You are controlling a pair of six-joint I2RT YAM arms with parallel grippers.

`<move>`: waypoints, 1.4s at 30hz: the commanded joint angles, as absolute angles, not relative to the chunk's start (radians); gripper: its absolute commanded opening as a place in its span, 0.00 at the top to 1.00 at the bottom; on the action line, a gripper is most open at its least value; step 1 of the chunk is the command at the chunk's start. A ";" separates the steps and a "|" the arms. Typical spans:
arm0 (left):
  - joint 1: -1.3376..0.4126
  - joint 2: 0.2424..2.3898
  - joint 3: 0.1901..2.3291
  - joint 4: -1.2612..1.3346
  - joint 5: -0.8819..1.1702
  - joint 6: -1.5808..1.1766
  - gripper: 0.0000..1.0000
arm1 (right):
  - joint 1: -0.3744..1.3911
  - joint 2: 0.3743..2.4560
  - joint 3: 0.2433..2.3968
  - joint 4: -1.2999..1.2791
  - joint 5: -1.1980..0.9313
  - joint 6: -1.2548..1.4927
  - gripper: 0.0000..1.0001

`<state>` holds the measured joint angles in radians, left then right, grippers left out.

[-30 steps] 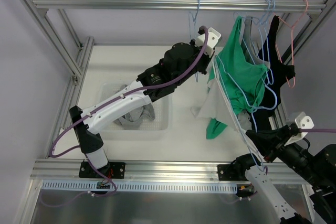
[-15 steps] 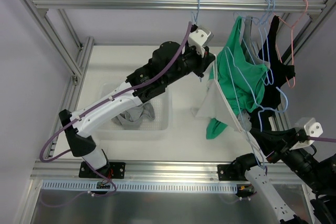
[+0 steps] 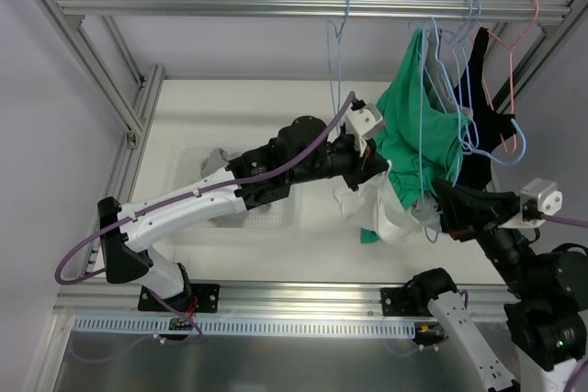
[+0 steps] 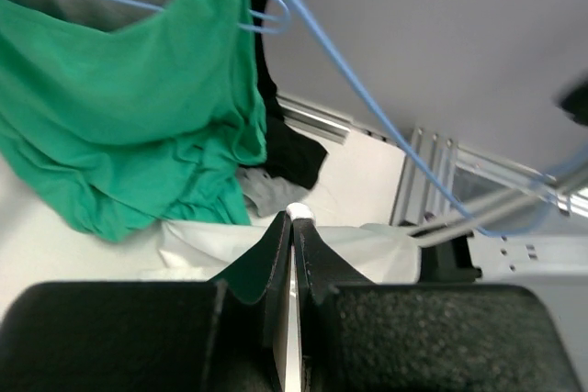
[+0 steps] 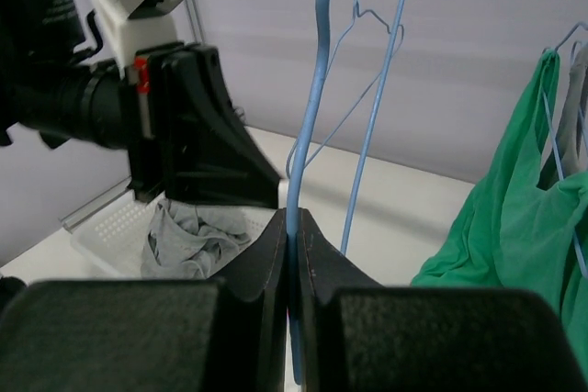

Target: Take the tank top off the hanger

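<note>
Left fingers (image 4: 273,263) are pressed together on a thin fold of white cloth; in the left wrist view it shows as a pale strip between them at lower centre. In the overhead view that arm reaches across to the middle of the frame. The cloth belongs to the white tank top (image 3: 390,214), as I read it. It hangs bunched just right of centre, above the bench (image 3: 239,107), below and against a green garment (image 3: 432,135) on neighbouring hangers.

Further right, the right fingers (image 5: 266,259) are clamped on one shoulder of a blue hanger (image 5: 308,117), which rises through the centre of the right wrist view towards the rail (image 3: 276,6) at the top.

I judge the step to be drawing the tank top off that hanger. To do it well, I would hold the hanger steady with the right arm and pull the cloth down and towards the left of the frame, along the slope of the hanger's shoulder. The pinch is small, so a hard tug could slip it. I cannot tell whether a strap is caught among the other blue wires, so I would go slowly and watch that the green garment is not dragged along.
</note>
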<state>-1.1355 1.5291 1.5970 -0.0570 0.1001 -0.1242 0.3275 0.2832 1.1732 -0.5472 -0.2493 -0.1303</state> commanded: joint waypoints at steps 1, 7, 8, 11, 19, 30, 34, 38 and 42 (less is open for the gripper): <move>-1.167 1.468 1.566 0.028 0.118 -0.150 1.00 | 0.334 0.272 1.083 -0.185 -0.209 -0.074 1.00; -1.189 1.459 1.499 0.038 0.120 -0.178 1.00 | 0.333 0.287 0.896 0.236 -0.244 -0.003 1.00; -1.190 1.457 1.474 0.040 0.112 -0.179 1.00 | 0.333 0.293 0.856 0.289 -0.256 -0.003 1.00; -1.193 1.451 1.416 0.049 0.107 -0.202 1.00 | 0.333 0.328 0.810 0.464 -0.278 -0.003 1.00; -1.203 1.470 1.266 0.072 0.048 -0.259 1.00 | 0.334 0.387 0.721 0.666 -0.301 -0.106 1.00; -1.203 1.574 1.229 0.072 -0.080 -0.265 1.00 | 0.333 0.416 1.094 -0.348 -0.146 -0.121 1.00; -1.203 1.632 1.242 0.069 -0.121 -0.279 0.96 | 0.334 0.399 1.147 -0.616 -0.055 -0.109 1.00; -1.203 1.644 1.236 0.068 -0.153 -0.299 0.70 | 0.334 0.416 1.175 -0.787 -0.074 -0.113 1.00; -1.203 1.611 1.232 0.055 -0.164 -0.301 0.18 | 0.333 0.472 1.209 -0.828 -0.072 -0.124 1.00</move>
